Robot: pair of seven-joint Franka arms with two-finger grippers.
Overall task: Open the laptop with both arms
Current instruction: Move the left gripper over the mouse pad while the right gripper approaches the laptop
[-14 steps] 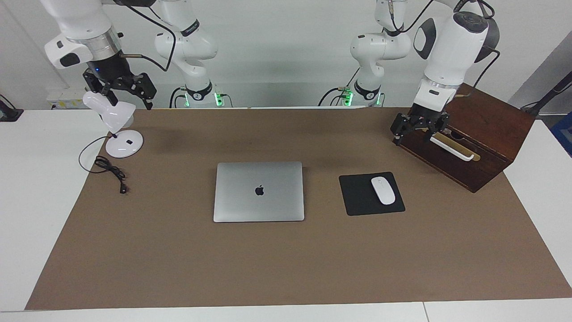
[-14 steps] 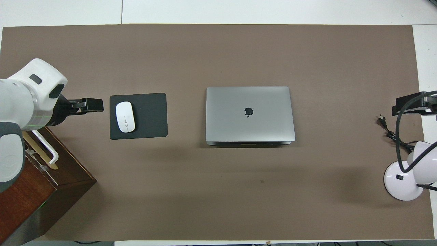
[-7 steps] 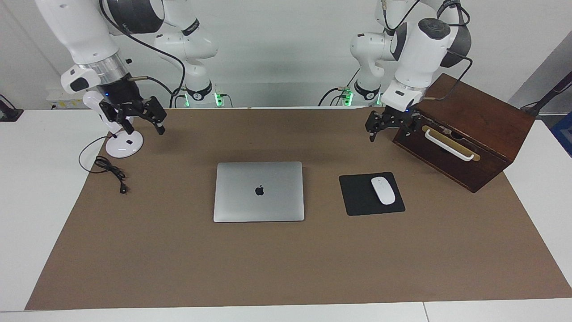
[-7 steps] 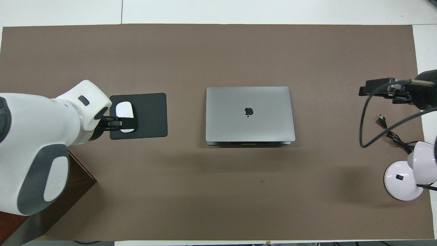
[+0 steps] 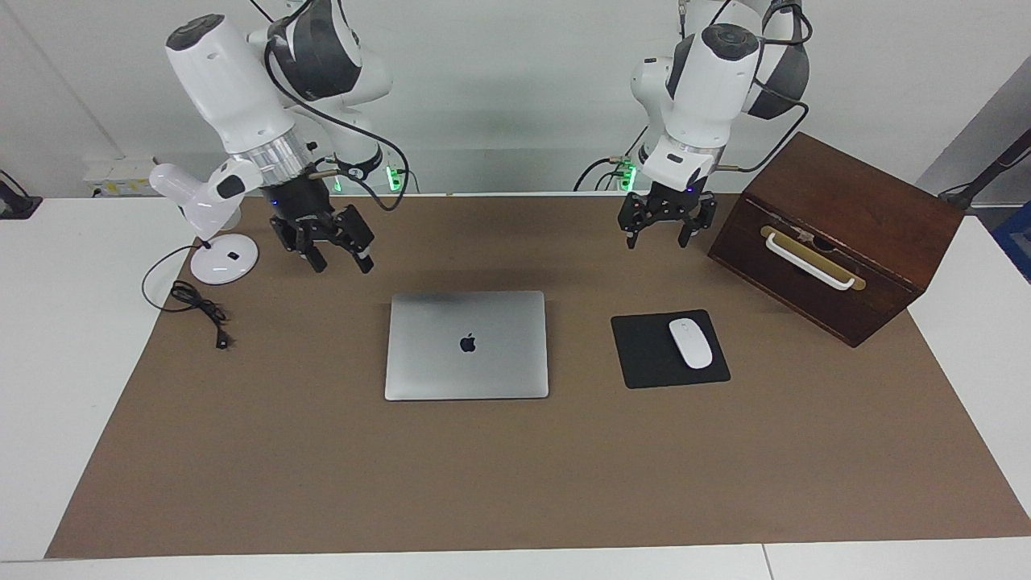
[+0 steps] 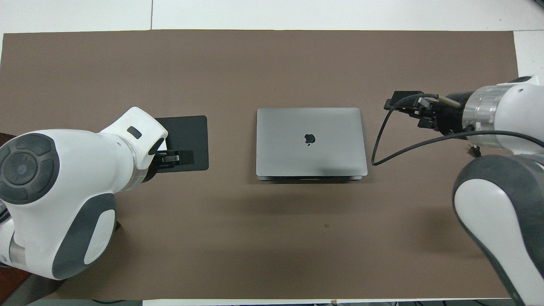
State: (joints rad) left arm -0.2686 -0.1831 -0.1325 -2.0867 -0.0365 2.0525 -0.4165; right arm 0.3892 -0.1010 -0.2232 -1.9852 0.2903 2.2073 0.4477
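Here the laptop (image 5: 466, 345) lies shut and flat at the middle of the brown mat (image 5: 515, 483), its lid up with the dark apple logo showing, and neither gripper touches it.

The right gripper (image 5: 338, 256) hangs in the air over bare mat, beside the laptop's edge on the right arm's end. Its two black fingers (image 5: 364, 256) are spread apart with nothing between them. In the overhead view the right gripper (image 6: 403, 106) sits just beside the laptop (image 6: 310, 142), toward the right arm's end of the table.

The left gripper (image 5: 656, 229) hangs over the mouse pad beside the laptop. Its fingers (image 5: 630, 235) are also spread and hold nothing. From above, the left gripper (image 6: 180, 157) covers part of the black mouse pad (image 6: 191, 136), though the facing view shows it raised well clear of the mouse pad (image 5: 648, 354).

A white mouse (image 5: 691, 342) rests on that pad, which lies beside the laptop toward the left arm's end of the table. The dark wooden box, with a white handle (image 5: 805, 262) on its sloped face, stands nearer the robots than the pad. At the right arm's end, a white desk lamp (image 5: 211, 234) stands on its round base at the mat's edge, and its black cord (image 5: 193, 302) trails onto the mat.
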